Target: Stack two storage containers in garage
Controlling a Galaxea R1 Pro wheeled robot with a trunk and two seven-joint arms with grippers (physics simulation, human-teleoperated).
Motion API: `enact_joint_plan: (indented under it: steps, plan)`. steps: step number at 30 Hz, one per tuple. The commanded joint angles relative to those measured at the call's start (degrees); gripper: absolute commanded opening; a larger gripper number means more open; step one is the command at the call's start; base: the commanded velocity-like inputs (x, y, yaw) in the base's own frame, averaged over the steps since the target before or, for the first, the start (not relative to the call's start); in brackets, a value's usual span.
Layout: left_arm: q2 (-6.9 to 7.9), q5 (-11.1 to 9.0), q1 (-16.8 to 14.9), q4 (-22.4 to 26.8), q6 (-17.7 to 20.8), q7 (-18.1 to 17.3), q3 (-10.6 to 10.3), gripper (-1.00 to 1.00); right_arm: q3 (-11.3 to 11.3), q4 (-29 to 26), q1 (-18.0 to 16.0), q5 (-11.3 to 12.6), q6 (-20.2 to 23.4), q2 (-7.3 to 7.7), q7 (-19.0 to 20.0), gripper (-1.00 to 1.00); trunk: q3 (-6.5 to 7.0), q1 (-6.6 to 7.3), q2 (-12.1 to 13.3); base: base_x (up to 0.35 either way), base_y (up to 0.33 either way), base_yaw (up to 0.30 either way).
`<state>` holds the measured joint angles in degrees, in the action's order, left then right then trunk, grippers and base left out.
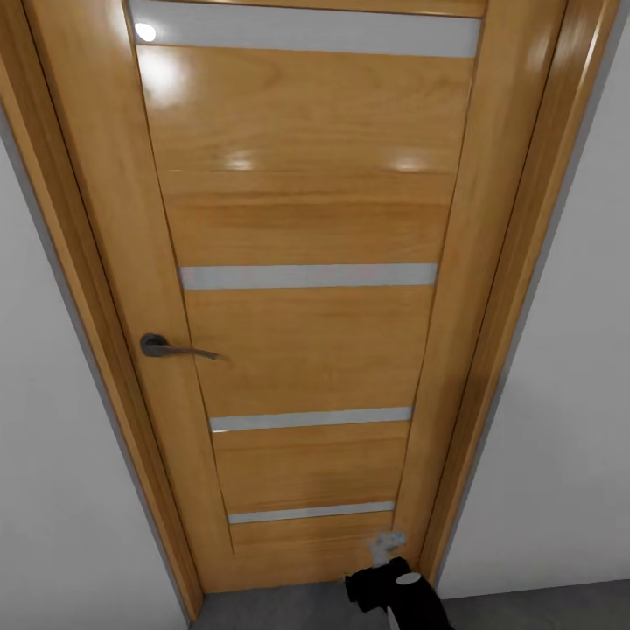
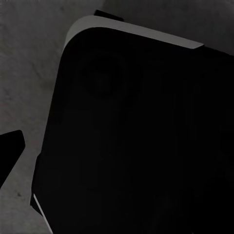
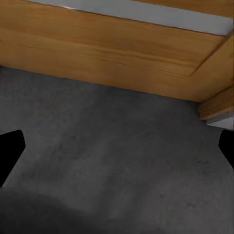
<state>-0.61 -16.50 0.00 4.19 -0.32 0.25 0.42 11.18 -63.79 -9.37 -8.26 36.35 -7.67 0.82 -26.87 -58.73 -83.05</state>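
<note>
Here we see the right pincer (image 3: 117,146) spread wide, empty, touching nothing, its dark fingertips (image 3: 9,151) at opposite frame edges over the grey concrete floor (image 3: 122,161). Right arm (image 1: 398,595) hangs low by the door's foot. Left pincer: one fingertip (image 2: 9,151) visible beside a big dark robot body (image 2: 141,141), so we can't tell its state. Orange-wood door (image 1: 306,227) w/ pale stripes (image 1: 308,276) shut, handle (image 1: 171,347) level; containers unseen.

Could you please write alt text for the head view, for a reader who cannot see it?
A closed orange-wood door with four pale horizontal stripes stands close in front of the robot, a dark lever handle at its left. White walls flank the frame, and a black-and-white part of the right arm shows low over grey concrete floor.
</note>
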Motion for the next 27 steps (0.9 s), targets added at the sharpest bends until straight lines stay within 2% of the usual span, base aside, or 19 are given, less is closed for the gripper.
enact_joint_plan:
  steps: [1, 4, 7, 13, 20, 24, 27]
  plan:
    - [0.01, -0.3, 0.0, 0.1, 0.0, 0.0, 0.0, 1.0, 0.8, -0.9, -0.2, -0.5, 0.5, -0.28, 0.1, 1.0, -0.06, 0.0, 0.0, 0.0, 0.0, 0.0]
    - [0.04, -0.3, 0.0, 0.1, 0.0, 0.1, 0.0, 1.0, 3.2, -1.8, -0.4, -0.8, 0.7, -0.49, 0.0, 1.0, -0.06, 0.0, 0.0, 0.0, 0.0, 0.0]
    - [0.08, -0.3, 0.0, 0.2, 0.0, 0.0, 0.0, 1.0, 8.2, -2.8, -0.6, -1.7, 0.9, -0.6, -0.1, 1.0, -0.06, 0.0, 0.0, 0.0, 0.0, 0.0]
    - [0.08, -0.3, 0.0, 0.2, 0.0, 0.0, 0.0, 1.0, 8.4, -3.2, -0.6, -1.7, 0.9, -0.73, -0.1, 1.0, -0.06, 0.0, 0.0, 0.0, 0.0, 0.0]
    - [0.01, -0.3, 0.0, 0.2, 0.0, 0.0, 0.0, 1.0, 9.0, -7.4, -0.6, -1.8, 0.8, -0.93, -0.3, 1.0, -0.06, 0.0, 0.0, 0.0, 0.0, 0.0]
    - [0.03, -0.3, 0.0, 0.2, 0.0, 0.0, 0.0, 1.0, 9.8, -10.5, -1.0, -1.7, 0.8, -1.39, -0.3, 1.0, -0.06, 0.0, 0.0, 0.0, 0.0, 0.0]
    - [0.04, -0.3, 0.0, 0.2, 0.0, 0.0, 0.0, 1.0, 10.6, -11.9, -2.6, -1.6, 0.8, -2.25, -0.1, 1.0, -0.06, 0.0, 0.0, 0.0, 0.0, 0.0]
